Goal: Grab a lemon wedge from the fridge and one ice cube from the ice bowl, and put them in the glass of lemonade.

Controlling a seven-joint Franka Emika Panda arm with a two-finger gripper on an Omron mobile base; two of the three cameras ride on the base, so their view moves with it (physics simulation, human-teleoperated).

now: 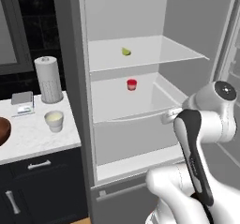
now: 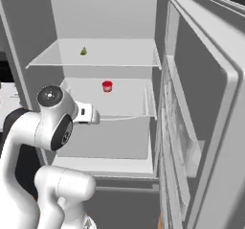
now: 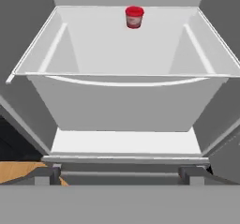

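The ice bowl (image 1: pixel 3 130) is cut off by the left edge of the left base view, only its rim seen on the desk (image 1: pixel 33 136). No readable writing is made out on the paper towel roll (image 1: pixel 48 79), the small box (image 1: pixel 23 102) or the red cup (image 3: pixel 134 17). The gripper (image 3: pixel 119 175) is seen at the bottom of the hand view, its tips spread wide with nothing between them. The fridge (image 2: pixel 201 103) is standing open. The lemon wedge (image 1: pixel 125 52) is seen on the upper shelf (image 1: pixel 140 54), tiny and hard to make out; it is placed well apart from the gripper, toward 11 o'clock of the wrist in the left base view. The red cup is seen at 12 o'clock in the hand view, one shelf below the wedge. The glass of lemonade (image 1: pixel 54 121) is seen on the desk, at 3 o'clock of the bowl.
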